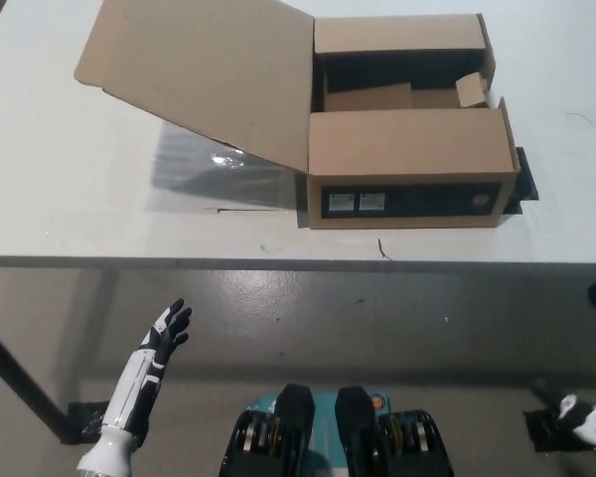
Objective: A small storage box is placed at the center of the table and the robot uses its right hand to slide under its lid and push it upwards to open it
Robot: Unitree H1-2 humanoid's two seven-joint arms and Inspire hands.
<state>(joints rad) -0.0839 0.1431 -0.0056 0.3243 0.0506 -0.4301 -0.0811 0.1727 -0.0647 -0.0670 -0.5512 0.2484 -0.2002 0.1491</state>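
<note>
On the table (70, 199), storage box (407, 159) lies open, far above left hand (169, 328).

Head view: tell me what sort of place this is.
Probably a lab or workshop test area: a plain white table on a bare grey concrete floor, holding an opened cardboard box with its lid flung left.

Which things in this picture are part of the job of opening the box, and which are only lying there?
Part of the job:
- cardboard box, on the white table
- its lid, already swung open to the box's left
- right hand, low at the picture's bottom right, away from the box

Only there:
- left hand, open, resting below the table edge
- loose cardboard pieces inside the box
</note>
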